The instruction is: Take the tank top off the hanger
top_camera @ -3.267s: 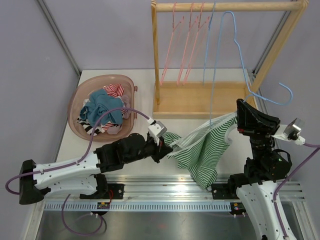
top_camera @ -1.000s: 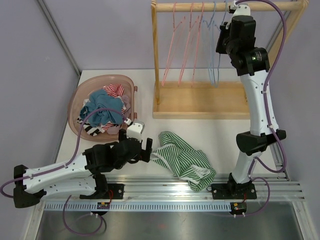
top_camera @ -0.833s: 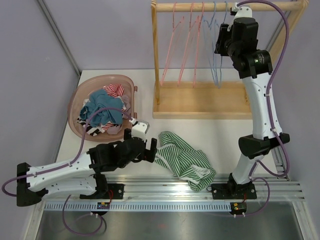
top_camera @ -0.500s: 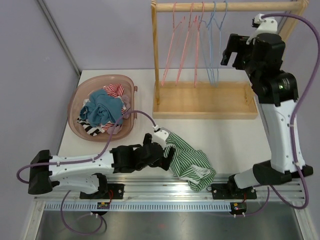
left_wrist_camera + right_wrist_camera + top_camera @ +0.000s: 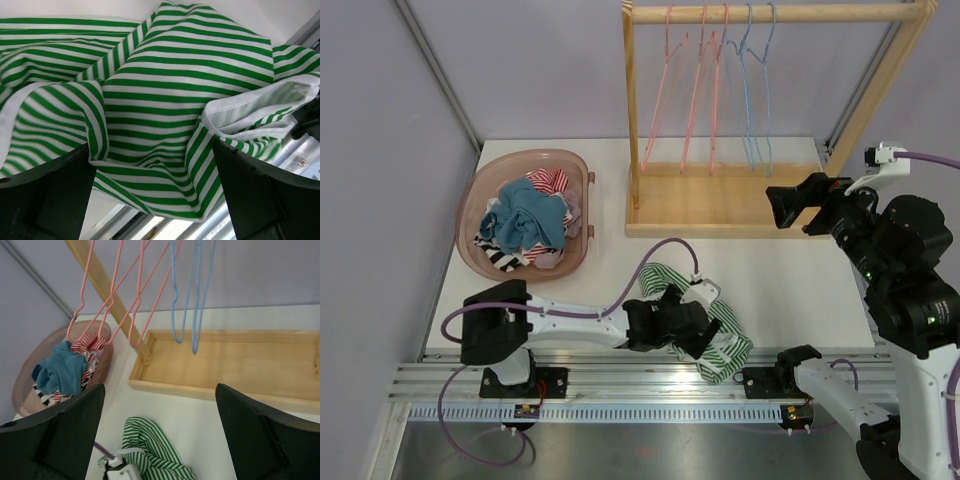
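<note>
Green and white stripes on the tank top (image 5: 190, 100). On the pale wooden rack (image 5: 720, 200), pink hangers (image 5: 685, 90) and light blue hangers (image 5: 752, 90). Dull pink basket (image 5: 470, 215) holding a teal garment (image 5: 525, 215) and a red-white striped garment (image 5: 552, 180).

The left gripper (image 5: 693, 335) is covering the middle of the tank top (image 5: 732, 350) from above, its fingertips lying out of sight. In the right wrist view, the hangers (image 5: 173, 285) are running off the top edge and the basket (image 5: 21, 389) is just inside the left.
</note>
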Motion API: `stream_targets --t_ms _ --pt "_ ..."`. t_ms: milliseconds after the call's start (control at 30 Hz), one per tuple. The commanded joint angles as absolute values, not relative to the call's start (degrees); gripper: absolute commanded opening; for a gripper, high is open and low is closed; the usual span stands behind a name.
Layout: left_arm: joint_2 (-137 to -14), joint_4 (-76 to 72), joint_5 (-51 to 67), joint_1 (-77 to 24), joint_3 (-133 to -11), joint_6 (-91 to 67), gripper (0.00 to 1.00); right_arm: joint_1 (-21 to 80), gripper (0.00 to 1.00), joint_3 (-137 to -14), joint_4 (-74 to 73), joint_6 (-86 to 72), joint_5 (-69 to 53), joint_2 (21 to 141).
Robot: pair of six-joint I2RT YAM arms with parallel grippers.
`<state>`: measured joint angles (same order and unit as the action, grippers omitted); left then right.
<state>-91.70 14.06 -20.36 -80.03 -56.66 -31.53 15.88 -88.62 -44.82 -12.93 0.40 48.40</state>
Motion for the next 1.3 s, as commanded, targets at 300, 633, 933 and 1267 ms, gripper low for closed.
stream_targets --t_ms 300,633,933,1267 --pt "-107.9 4.5 -20.4 -81.0 -56.3 -35.6 0.33 16.0 0.99 -84.9 -41.6 -15.4 -16.2 39.0" --pt "-90.4 14.4 -34.8 -81.3 -50.5 -39.6 0.00 16.0 1.00 -84.1 -42.6 -16.0 -15.8 34.7" --pt "-69.1 35.1 -49.9 -76.5 -51.8 -43.8 0.00 16.1 0.99 -82.8 -42.0 -16.5 -15.7 33.9" --pt "-53.4 49.0 -56.2 -62.9 -61.7 -36.9 0.00 16.1 1.00 -84.7 -40.1 -16.8 -16.0 33.7"
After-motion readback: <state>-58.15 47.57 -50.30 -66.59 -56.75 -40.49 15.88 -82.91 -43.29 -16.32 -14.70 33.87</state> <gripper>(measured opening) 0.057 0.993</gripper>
